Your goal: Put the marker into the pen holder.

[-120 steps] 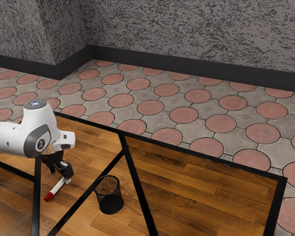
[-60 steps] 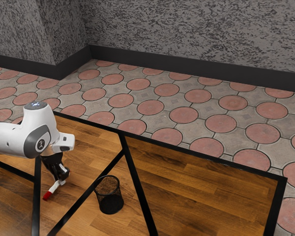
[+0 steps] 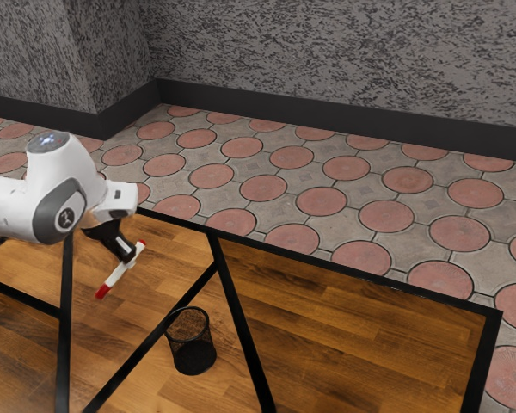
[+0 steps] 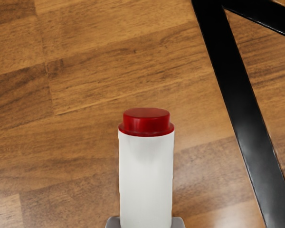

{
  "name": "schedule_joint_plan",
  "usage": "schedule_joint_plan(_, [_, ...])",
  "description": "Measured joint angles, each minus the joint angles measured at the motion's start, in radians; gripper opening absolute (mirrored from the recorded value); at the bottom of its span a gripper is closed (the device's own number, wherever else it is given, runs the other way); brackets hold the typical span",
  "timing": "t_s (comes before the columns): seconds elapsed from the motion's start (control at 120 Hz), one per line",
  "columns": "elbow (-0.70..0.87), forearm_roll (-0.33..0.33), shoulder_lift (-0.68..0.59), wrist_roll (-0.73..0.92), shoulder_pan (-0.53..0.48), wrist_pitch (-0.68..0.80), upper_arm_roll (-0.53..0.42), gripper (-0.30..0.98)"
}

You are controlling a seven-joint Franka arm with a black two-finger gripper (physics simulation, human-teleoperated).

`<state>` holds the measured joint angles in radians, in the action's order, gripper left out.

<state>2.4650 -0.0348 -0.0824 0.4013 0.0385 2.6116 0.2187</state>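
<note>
In the exterior view my gripper (image 3: 129, 255) is raised over the table toward the left, shut on the white marker (image 3: 115, 276). The marker hangs at a slant, its red cap low toward the exterior view's left and a small red end up by the fingers. Seen from the wrist, the marker (image 4: 146, 175) runs between the two grey fingertips of the gripper (image 4: 146, 222), red end outward. The black mesh pen holder (image 3: 192, 351) stands upright on the table, lower and to the exterior view's right of the marker, apart from it.
The wooden table (image 3: 327, 344) has black strips (image 3: 241, 327) across its top and a black edge. Beyond it lie a floor of round red tiles (image 3: 318, 200) and a grey wall (image 3: 327, 60).
My hand has risen from the tabletop with the marker in it, moving slightly toward the exterior view's right. The pen holder has stayed where it was.
</note>
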Motion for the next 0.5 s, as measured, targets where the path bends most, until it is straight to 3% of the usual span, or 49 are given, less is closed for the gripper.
schedule_joint_plan(0.233, [0.048, 0.015, -0.243, -0.002, 0.047, 0.15, -0.227, -0.02])
schedule_joint_plan(0.5, [0.182, 0.141, -0.315, 0.001, 0.047, 0.263, -0.369, -0.02])
